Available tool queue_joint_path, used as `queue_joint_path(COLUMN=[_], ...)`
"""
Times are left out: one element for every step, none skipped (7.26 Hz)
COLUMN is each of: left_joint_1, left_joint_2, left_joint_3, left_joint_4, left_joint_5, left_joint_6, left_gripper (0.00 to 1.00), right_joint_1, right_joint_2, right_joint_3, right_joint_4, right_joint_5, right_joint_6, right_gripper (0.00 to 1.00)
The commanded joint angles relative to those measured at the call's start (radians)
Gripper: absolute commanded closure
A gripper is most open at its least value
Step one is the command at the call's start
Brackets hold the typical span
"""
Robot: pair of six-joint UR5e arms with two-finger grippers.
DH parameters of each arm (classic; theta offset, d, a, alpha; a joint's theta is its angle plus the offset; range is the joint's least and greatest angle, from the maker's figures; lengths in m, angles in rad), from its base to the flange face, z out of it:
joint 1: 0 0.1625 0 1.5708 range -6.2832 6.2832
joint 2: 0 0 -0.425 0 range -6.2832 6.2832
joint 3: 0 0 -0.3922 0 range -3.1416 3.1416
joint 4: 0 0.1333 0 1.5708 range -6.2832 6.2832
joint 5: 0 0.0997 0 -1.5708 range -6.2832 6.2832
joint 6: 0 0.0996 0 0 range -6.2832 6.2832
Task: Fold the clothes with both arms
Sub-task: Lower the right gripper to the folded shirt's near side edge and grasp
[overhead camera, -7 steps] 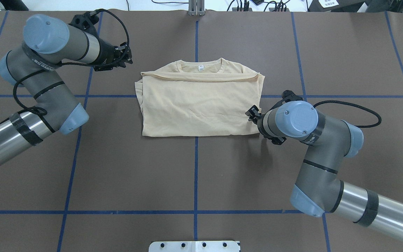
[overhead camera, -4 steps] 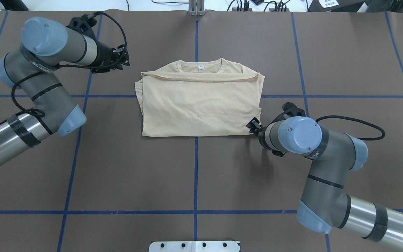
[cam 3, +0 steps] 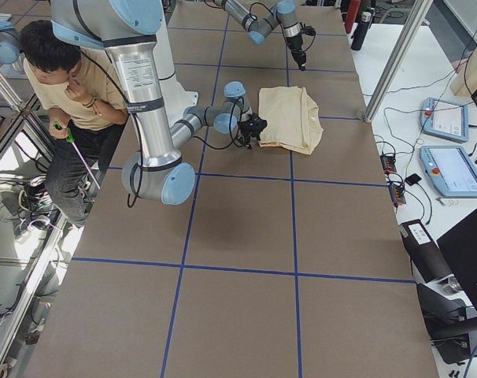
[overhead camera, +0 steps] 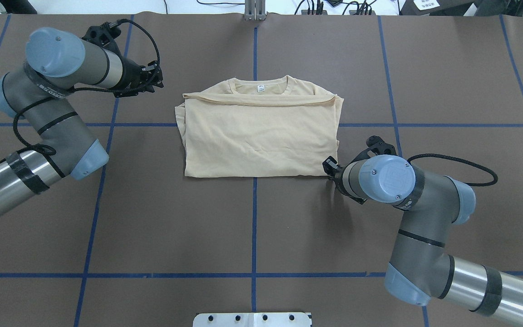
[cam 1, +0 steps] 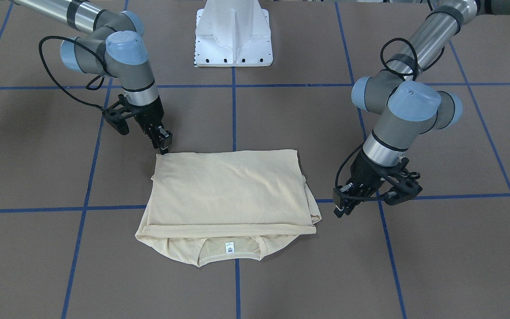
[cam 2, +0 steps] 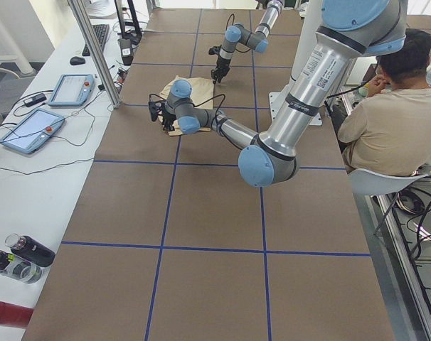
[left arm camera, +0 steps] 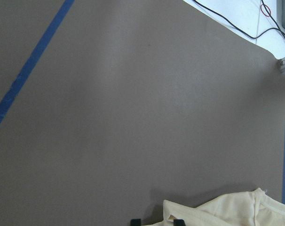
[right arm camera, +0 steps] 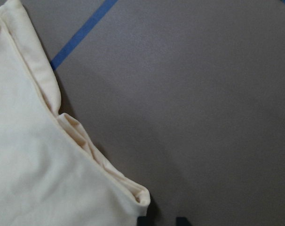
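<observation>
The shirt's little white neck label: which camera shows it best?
Exterior front-facing: the neck label lies nearest that camera, largest and unobstructed. Overhead shows it smaller; left wrist clips it at the frame edge; the other views don't resolve it.

Silver-grey arms [overhead camera: 418, 254]; blue joint caps [overhead camera: 391, 178]; black cables [overhead camera: 447, 156].

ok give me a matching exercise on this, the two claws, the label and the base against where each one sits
1. left claw
2. right claw
3. label
4. base

a. at the shirt's robot-side corner
b. on the shirt's far end
c. off the cloth, beside its far end
d. at the table's robot-side edge

Pairs: 1-c, 2-a, 3-b, 4-d
</observation>
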State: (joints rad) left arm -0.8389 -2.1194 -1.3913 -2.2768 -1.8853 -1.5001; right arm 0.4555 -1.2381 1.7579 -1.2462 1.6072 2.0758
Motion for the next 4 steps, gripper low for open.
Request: queue_joint_path(left_joint_1=[0.001, 0.003, 0.004, 0.009], left_joint_2=[0.002, 0.009, 0.009, 0.009], left_joint_3=[0.0, 0.002, 0.002, 0.006], left_joint_4=[0.0, 0.0, -0.001, -0.001], left_joint_5=[0.002, 0.002, 0.002, 0.002], left_joint_6=[0.0, 0.001, 0.0, 0.0], left_gripper=[0.65, 0.65, 0.65, 0.64], right_joint_1=[0.018, 0.047, 0.054, 0.054], right_joint_2=[0.005, 0.006, 0.003, 0.0], right_joint_3=[0.0, 0.003, 0.009, 0.027], right_joint_4=[-0.004, -0.007, -0.009, -0.007], right_joint_5=[0.002, 0.011, 0.011, 0.011], right_joint_6=[0.016, 0.024, 0.024, 0.024], right_gripper=[1.0, 1.0, 1.0, 1.0])
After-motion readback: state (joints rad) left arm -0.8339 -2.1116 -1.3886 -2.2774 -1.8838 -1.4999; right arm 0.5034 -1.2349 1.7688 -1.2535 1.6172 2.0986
